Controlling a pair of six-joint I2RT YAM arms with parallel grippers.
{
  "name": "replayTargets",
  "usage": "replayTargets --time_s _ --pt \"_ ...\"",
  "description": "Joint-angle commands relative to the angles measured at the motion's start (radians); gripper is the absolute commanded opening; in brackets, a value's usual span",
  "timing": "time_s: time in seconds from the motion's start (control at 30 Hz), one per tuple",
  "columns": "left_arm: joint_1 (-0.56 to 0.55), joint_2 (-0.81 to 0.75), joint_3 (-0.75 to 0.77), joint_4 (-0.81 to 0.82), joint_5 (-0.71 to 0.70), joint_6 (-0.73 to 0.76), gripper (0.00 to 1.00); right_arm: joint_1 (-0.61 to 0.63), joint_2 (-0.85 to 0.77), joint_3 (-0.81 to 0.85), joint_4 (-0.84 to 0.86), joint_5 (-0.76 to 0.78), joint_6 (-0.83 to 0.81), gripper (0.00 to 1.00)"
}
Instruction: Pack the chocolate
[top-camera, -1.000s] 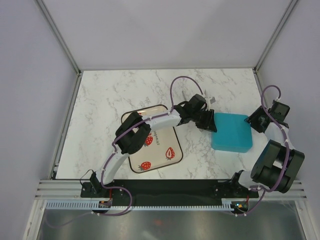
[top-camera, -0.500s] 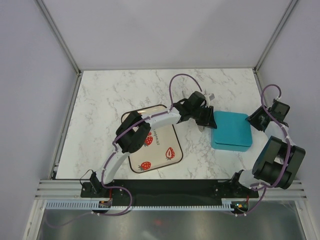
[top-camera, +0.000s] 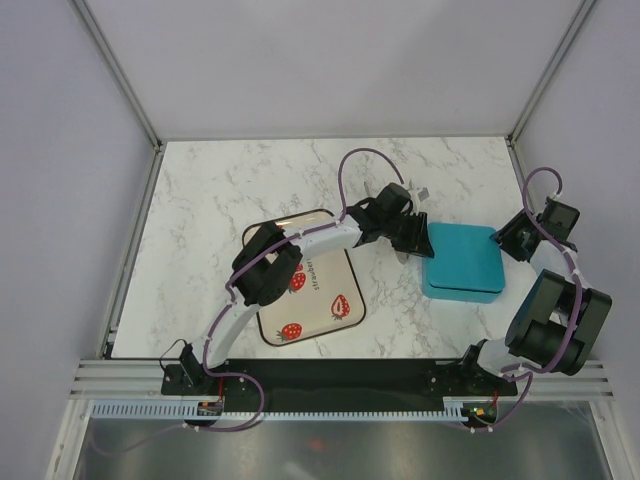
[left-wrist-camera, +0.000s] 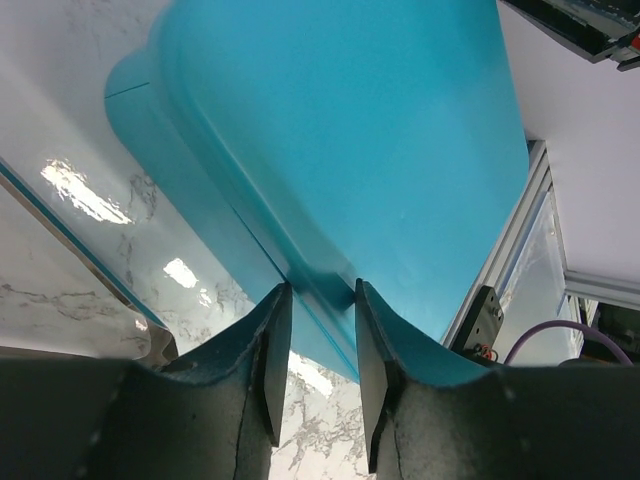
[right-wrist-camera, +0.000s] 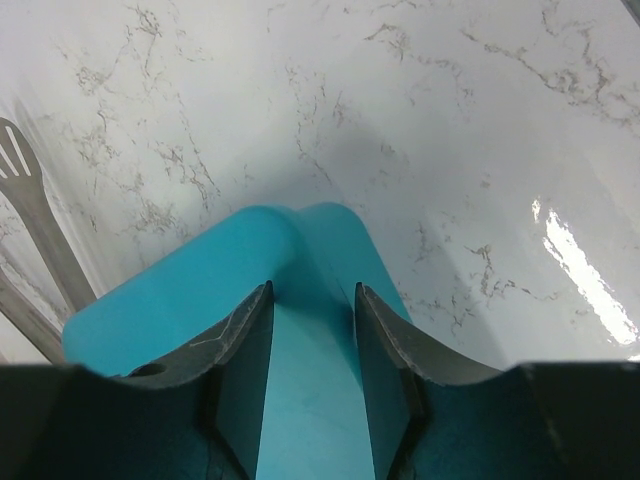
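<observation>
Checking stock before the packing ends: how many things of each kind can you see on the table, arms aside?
teal box: 1
strawberry-print tray: 1
metal utensil: 2
chocolate pieces in view: 0
Total: 4

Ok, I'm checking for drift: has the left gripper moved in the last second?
Yes, slightly. In the top view the left gripper has shifted toward the table's far edge, away from the strawberry tray, still at the teal box's left side.
</observation>
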Motion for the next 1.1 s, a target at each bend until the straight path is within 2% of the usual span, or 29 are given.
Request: replayTargets --time_s 0.0,0.63,0.87,1.07 --pt "-0.003 -0.035 -0.017 0.021 -0.001 0.001 0.40 0.004 -0.002 0.006 -0.028 -0.001 -0.005 0.47" --pt "-0.014 -0.099 -0.100 0.024 0.003 0.019 0.41 0.005 -0.047 0.025 -0.129 0.066 -0.017 0.53" --pt "-0.016 -0.102 -0.116 0.024 0.005 0.019 0.43 0.004 -0.070 0.081 -0.184 0.118 -0.002 0.68" --pt "-0.017 -0.115 -0.119 0.024 0.002 0.022 0.46 0.004 -0.094 0.158 -0.270 0.174 0.022 0.72"
